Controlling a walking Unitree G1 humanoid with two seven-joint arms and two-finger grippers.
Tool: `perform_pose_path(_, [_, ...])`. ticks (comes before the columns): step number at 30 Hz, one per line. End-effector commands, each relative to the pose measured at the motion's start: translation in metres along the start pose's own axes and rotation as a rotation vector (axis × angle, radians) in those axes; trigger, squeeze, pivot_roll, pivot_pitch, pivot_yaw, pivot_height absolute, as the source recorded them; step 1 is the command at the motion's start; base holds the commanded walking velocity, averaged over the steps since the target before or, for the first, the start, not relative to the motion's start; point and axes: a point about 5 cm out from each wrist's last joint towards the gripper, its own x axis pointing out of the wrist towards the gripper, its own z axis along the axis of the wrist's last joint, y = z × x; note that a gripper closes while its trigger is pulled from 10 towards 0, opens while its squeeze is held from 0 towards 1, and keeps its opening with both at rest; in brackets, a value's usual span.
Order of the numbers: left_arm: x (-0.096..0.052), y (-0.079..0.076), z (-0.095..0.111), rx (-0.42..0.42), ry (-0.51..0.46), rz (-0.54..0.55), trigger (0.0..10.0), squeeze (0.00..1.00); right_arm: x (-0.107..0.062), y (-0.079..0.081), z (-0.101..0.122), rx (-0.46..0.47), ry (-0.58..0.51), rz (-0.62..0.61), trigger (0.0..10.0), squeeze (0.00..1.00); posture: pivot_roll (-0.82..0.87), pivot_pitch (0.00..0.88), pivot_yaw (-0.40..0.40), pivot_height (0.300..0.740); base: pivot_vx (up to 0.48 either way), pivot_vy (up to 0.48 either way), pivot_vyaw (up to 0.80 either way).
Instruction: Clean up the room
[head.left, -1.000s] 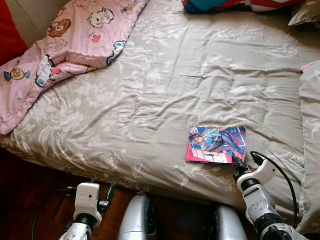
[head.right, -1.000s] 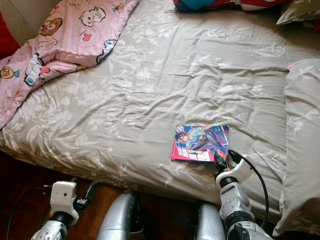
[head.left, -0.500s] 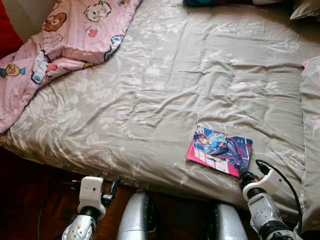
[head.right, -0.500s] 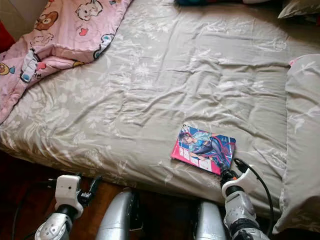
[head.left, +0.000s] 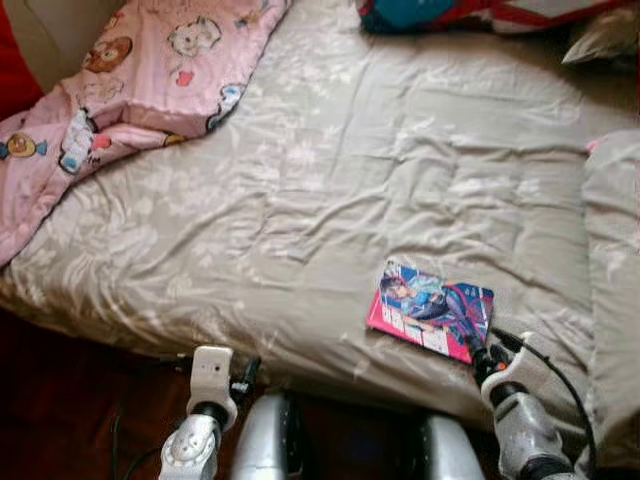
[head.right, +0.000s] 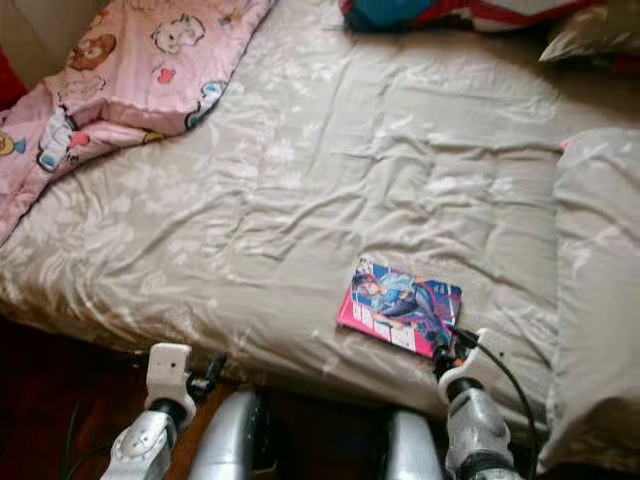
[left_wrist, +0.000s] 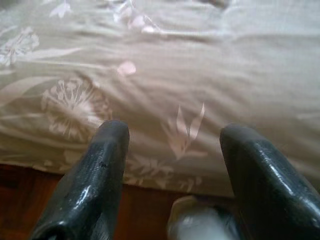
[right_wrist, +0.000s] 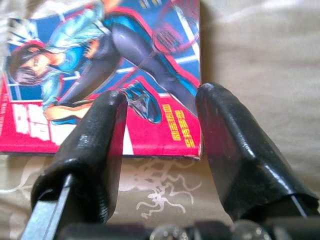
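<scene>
A comic book (head.left: 431, 310) with a pink and blue cover lies flat on the grey floral bedspread (head.left: 330, 180), near the bed's front edge toward the robot's right. The right pincer (right_wrist: 159, 102) sits at the book's near corner, its two black fingers spread over the cover and gripping nothing. The left pincer (left_wrist: 172, 132) hangs open and empty before the bed's edge, and a pink cartoon-print blanket (head.left: 120, 80) is bunched at the far left corner.

Right hand (right_wrist: 159, 115): arm extended forward, wrist low, both black fingers spread apart with a clear gap between them. Left hand (left_wrist: 172, 132): arm held low and forward, fingers (left_wrist: 90, 175) likewise parted wide, gripping nothing.
</scene>
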Motion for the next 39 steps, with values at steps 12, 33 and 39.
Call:
perform_pose_path(12, [-0.011, 0.018, -0.044, -0.047, 0.236, 0.135, 10.0, 0.0, -0.011, -0.002, -0.026, -0.12, 0.114, 0.009, 10.0, 0.0, -0.03, 0.033, -0.009, 0.637, 0.0, 0.0, 0.0])
perform_pose_path(33, [-0.055, 0.022, -0.098, -0.055, 0.5, 0.209, 10.0, 0.0, -0.085, -0.071, -0.1, -0.149, 0.498, -0.229, 10.0, 0.0, 0.03, 0.0, -0.017, 0.702, 0.0, 0.0, 0.0])
perform_pose_path(39, [-0.047, 0.032, -0.089, -0.044, 0.48, 0.213, 10.0, 0.0, -0.075, -0.063, -0.096, -0.17, 0.485, -0.199, 10.0, 0.0, 0.02, 0.0, -0.033, 0.74, 0.0, 0.0, 0.0])
